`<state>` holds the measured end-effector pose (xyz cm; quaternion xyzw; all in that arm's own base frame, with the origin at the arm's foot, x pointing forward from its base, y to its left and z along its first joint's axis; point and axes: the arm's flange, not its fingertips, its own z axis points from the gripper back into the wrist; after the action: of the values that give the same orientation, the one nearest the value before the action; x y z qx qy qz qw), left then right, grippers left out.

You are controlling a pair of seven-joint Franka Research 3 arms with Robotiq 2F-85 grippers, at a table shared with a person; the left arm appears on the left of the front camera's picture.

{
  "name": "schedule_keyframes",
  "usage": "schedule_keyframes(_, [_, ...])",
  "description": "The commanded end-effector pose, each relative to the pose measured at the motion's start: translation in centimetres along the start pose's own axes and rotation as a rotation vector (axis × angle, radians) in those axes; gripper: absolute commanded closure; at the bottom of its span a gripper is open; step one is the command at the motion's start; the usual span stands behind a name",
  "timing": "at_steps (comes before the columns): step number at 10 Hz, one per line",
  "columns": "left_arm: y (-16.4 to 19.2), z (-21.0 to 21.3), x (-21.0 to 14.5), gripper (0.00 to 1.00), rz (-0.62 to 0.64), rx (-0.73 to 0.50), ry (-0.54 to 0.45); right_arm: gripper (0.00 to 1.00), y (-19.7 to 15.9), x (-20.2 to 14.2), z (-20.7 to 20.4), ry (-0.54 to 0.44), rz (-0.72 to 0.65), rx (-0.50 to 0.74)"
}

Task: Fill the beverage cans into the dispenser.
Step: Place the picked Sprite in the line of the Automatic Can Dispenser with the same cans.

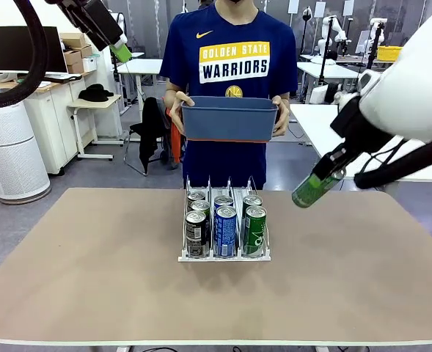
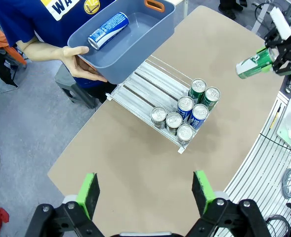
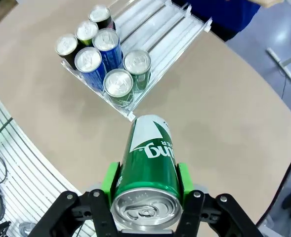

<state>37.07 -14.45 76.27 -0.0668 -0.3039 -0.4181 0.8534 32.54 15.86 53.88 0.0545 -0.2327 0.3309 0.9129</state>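
Right tool (image 3: 146,180) is clamped on a green can (image 3: 150,143), pads on its two sides, silver top toward the wrist camera. In the front view that can hangs tilted in the air over the right part of the desk (image 1: 91,264), right of the dispenser (image 1: 224,257) and higher than it, touching nothing else. Left tool (image 2: 146,192) has its fingers wide apart with nothing between them, raised high over the desk's left side. The dispenser sits mid-desk, three lanes running near to far. Seven cans stand upright in it, packed at the near end: left lane three dark cans (image 1: 196,233), middle lane two blue cans (image 1: 225,232), right lane two green ones (image 1: 255,231). The far stretch of each lane is bare. A person (image 1: 230,59) at the far side holds a blue bin (image 1: 229,121) in both hands, off the desk, just beyond the dispenser's far end. In the left wrist view one blue-and-white can (image 2: 108,30) lies on its side in the bin, and a hand (image 2: 81,66) grips the bin's rim.
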Motion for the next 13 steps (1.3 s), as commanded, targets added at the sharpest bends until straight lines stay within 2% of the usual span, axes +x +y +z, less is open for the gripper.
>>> schedule_keyframes(1, [0.0,0.0,-0.1,0.00,0.006,-0.004,0.005,0.42,1.0,0.8,-2.6,0.035,-0.025,0.001])
schedule_keyframes(3, [0.0,0.0,-0.1,0.00,0.006,-0.004,0.005,0.42,1.4,0.6,-4.5,0.055,-0.009,0.043])
schedule_keyframes(4, [0.0,0.0,-0.1,0.00,0.006,-0.004,0.005,0.42,0.4,0.7,-5.2,0.097,0.057,0.145])
schedule_keyframes(5, [0.0,0.0,-0.1,0.00,0.006,-0.004,0.005,0.42,1.4,-0.1,-4.2,0.075,0.001,0.036])
schedule_keyframes(8, [0.0,0.0,-0.1,0.00,0.006,-0.004,0.005,0.42,1.3,-0.1,-5.2,0.096,0.015,0.071])
schedule_keyframes(10, [0.0,0.0,-0.1,0.00,0.006,-0.004,0.005,0.42,2.2,1.1,-7.0,0.144,-0.126,-0.012])
schedule_keyframes(13, [0.0,0.0,-0.1,0.00,0.006,-0.004,0.005,0.42,4.9,1.0,-7.6,0.125,-0.204,-0.100])
